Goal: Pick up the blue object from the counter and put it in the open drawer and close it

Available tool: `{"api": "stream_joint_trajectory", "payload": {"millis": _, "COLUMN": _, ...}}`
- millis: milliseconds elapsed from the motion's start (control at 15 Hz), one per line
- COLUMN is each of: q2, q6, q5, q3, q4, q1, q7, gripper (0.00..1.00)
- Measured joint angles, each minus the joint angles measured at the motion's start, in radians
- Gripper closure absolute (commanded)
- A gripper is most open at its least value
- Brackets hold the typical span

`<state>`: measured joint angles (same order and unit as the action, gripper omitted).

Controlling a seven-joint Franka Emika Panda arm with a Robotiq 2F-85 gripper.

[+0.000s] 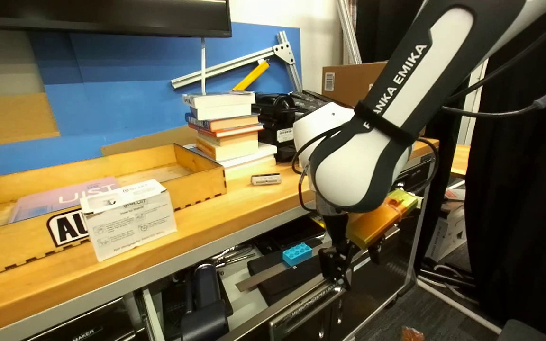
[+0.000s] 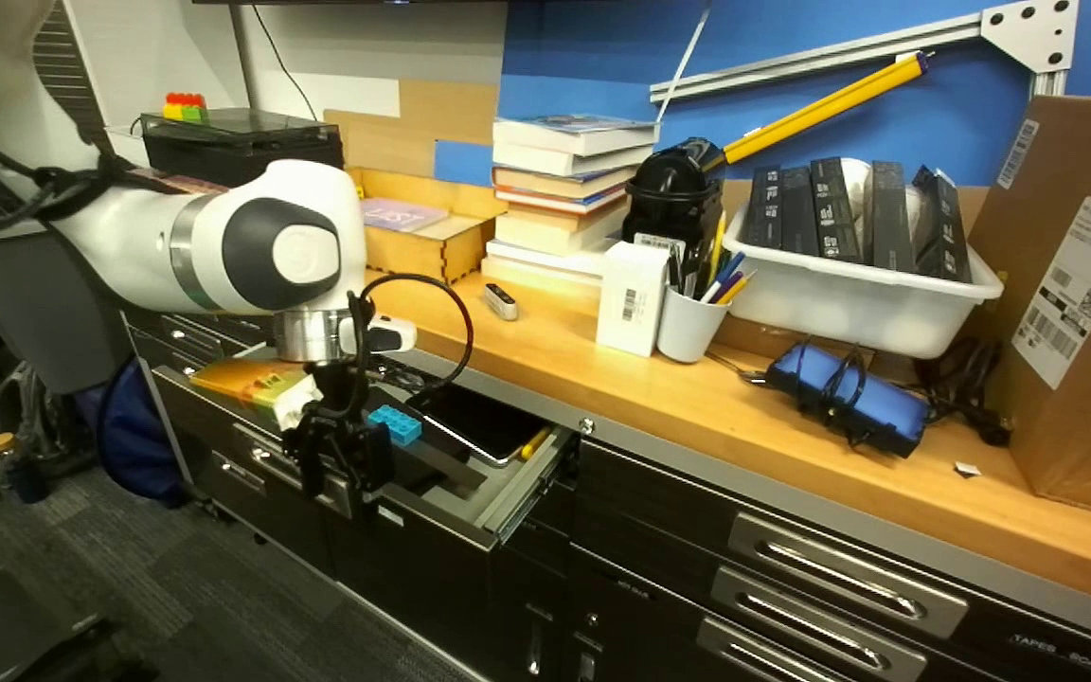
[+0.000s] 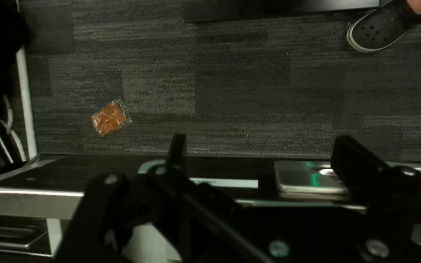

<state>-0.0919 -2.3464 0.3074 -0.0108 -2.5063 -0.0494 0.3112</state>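
Two rows of studs top the light-blue toy brick (image 1: 297,255) in the open drawer (image 1: 248,301); the gripper (image 3: 260,144) gapes wide, holding nothing.

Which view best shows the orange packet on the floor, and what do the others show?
The wrist view: the orange packet shows whole and unblocked. In an exterior view, the bottom edge cuts it off; nowhere else is it visible.
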Motion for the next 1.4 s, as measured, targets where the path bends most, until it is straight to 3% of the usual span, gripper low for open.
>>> {"api": "stream_joint_trajectory", "payload": {"millis": 400, "q2": -0.07, "q6": -0.111, "q5": 0.09, "q3": -0.002, "q4": 0.08, "q1": -0.038, "q7": 0.166, "gripper": 0.0}}
{"api": "stream_joint_trajectory", "payload": {"millis": 1067, "q2": -0.295, "q6": -0.151, "q5": 0.305, "q3": 0.05, "q4": 0.369, "q1": -0.182, "q7": 0.44, "gripper": 0.0}}
{"api": "stream_joint_trajectory", "payload": {"millis": 1400, "q2": -0.311, "q6": -0.157, "q5": 0.362, "q3": 0.077, "q4": 0.391, "q1": -0.214, "q7": 0.524, "gripper": 0.0}}
